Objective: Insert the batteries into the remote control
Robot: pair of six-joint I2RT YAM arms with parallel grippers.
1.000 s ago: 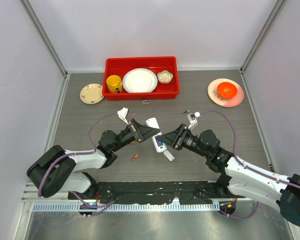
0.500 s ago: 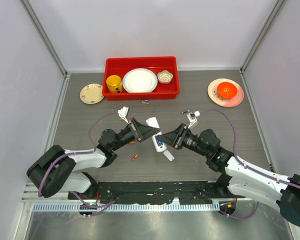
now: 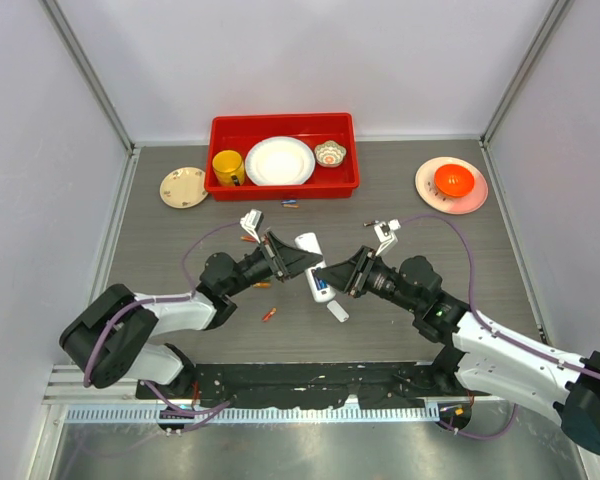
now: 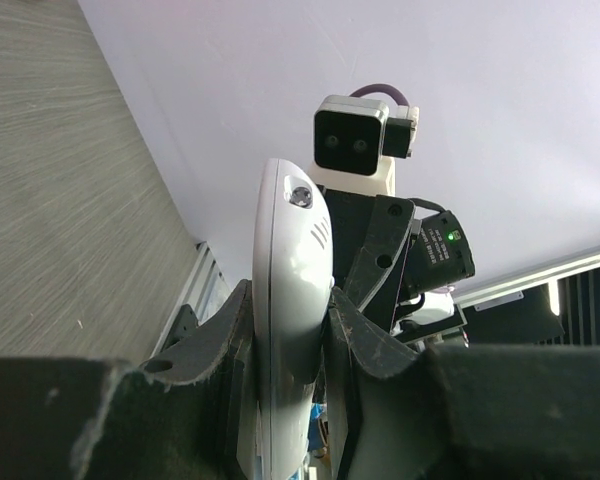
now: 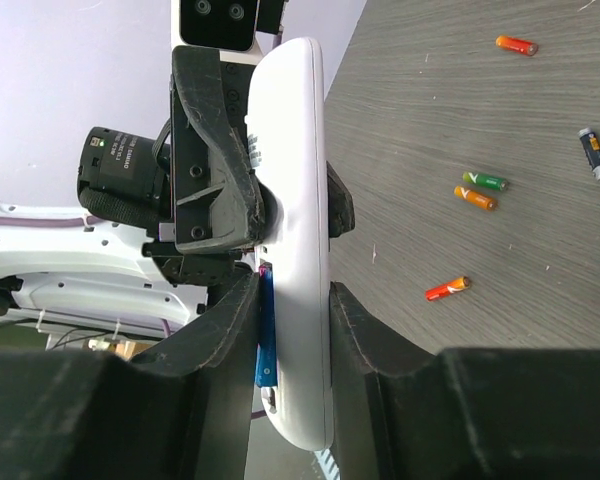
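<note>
Two sets of jaws pinch one object above the middle of the counter. The left gripper [image 3: 298, 262] is closed on the remote control [image 3: 307, 244], its fingers pressing the broad faces. The right gripper [image 3: 332, 277] is clamped on the same bar from the opposite side, so it appears to hang clear of the surface between them.

It is a slim white oblong with rounded ends. The left wrist view shows a small round lens and short slits near its tip. The right wrist view shows a blue strip in the recess, probably a cell already seated.

The shell looks light, stiff and glossy, so it is likely to slip. It is best gripped across its thickness, away from the open recess.

Loose batteries [image 5: 447, 289] lie on the counter, one toward the near edge and others toward the far edge by the red bin [image 3: 280, 191]. Small and round, they should roll easily.
</note>
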